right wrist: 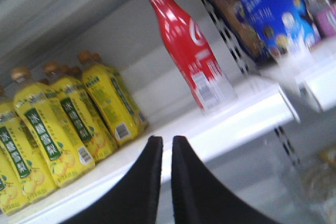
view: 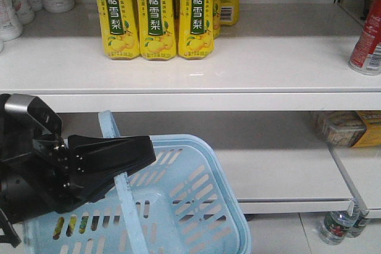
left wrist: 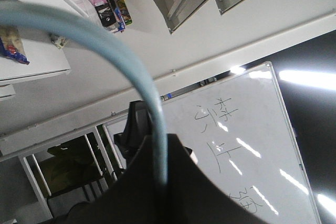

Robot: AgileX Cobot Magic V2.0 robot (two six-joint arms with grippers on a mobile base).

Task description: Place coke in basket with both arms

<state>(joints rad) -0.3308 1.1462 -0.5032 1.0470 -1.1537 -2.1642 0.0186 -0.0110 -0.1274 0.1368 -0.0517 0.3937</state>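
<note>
**Left gripper** [view: 134,168]: clamped on the basket handle [view: 113,132]. In the front view the flat blue strip passes between the two black jaws, which press it from either side. In the left wrist view the handle [left wrist: 131,61] arcs down from the upper left and disappears into the dark jaws at the bottom of the frame. Grip confirmed in both views.

**Right gripper** [right wrist: 166,148]: jaws drawn almost together, with only a thin slit between the black tips. Nothing lies in the slit and the tips touch nothing. It points toward the front edge of the upper shelf [right wrist: 247,114].

**Coke** [right wrist: 184,45]: standing on the upper shelf [view: 208,66] near its right end, close to the front edge and clear of both grippers. The front view shows only its lower part [view: 369,46], cut off by the right border.

**Basket** [view: 226,176]: pale blue, below and in front of the upper shelf's front edge, toward the left end. The part of its interior that shows is bare.

**Other items:** yellow pear-drink bottles [view: 158,16] stand in a row on the upper shelf, left of centre and well apart from the coke. A whiteboard [left wrist: 236,145] with handwriting fills the background of the left wrist view.
</note>
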